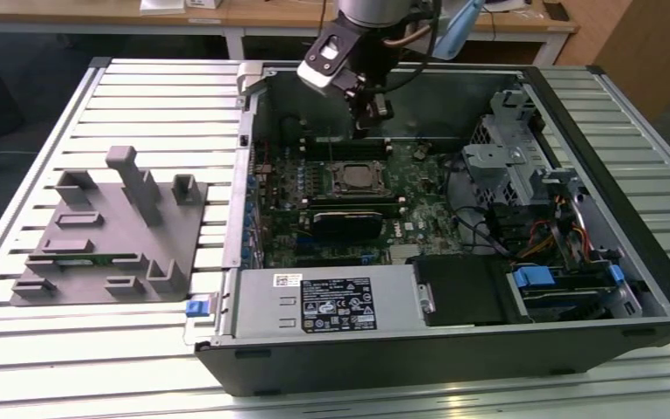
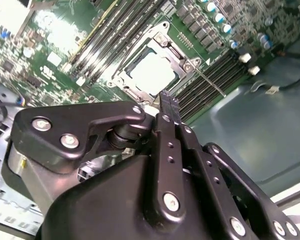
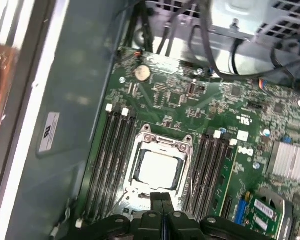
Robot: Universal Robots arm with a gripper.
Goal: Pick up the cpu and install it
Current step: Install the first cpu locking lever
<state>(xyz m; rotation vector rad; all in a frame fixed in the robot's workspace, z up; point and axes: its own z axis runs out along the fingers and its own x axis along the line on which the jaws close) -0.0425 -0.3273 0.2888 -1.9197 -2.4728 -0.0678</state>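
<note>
Silvery and flat, the cpu lies inside the socket. Your gripper hovers just above the socket, fingers pressed together, holding nothing. Descend carelessly and those tips could scrape the chip or knock it crooked on its contacts. Around the socket, the open case sits on a slatted metal table; wooden desks stand beyond.

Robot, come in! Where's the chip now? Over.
Gripper shut, empty, hovering over motherboard. Cpu lying in socket. Nothing blocking it.
</note>
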